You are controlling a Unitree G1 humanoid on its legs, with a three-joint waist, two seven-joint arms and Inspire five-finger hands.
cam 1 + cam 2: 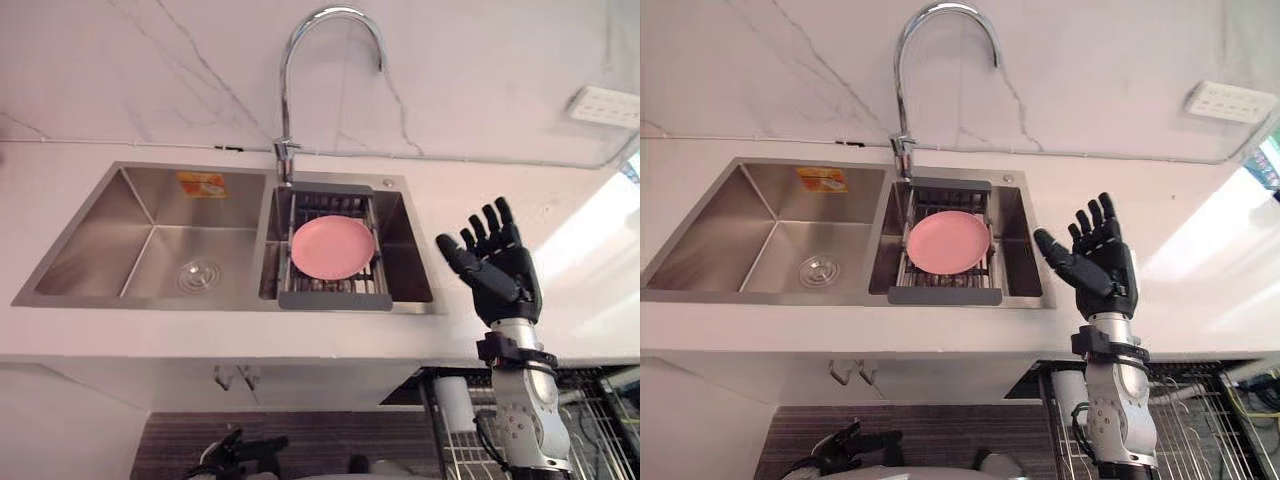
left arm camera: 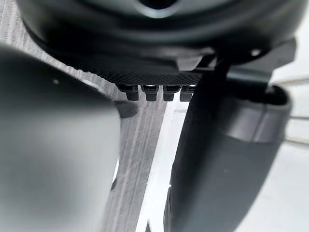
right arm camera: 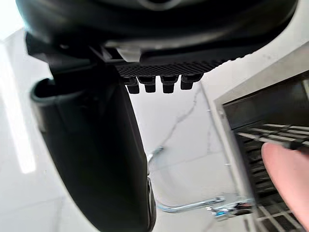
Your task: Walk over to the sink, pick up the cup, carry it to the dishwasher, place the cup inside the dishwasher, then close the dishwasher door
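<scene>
The dark right hand (image 1: 497, 262), spread wide, hovers right of the stainless steel sink (image 1: 140, 200); it should locate the cup before reaching.

2 head cams look down at same sink (image 1: 130, 215); wrist cams v. close-up.

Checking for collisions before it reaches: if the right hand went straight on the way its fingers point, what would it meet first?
Probably the white wall behind the counter. The open right hand points past the right side of the sink, not at the pink plate. Depth is unclear.
</scene>
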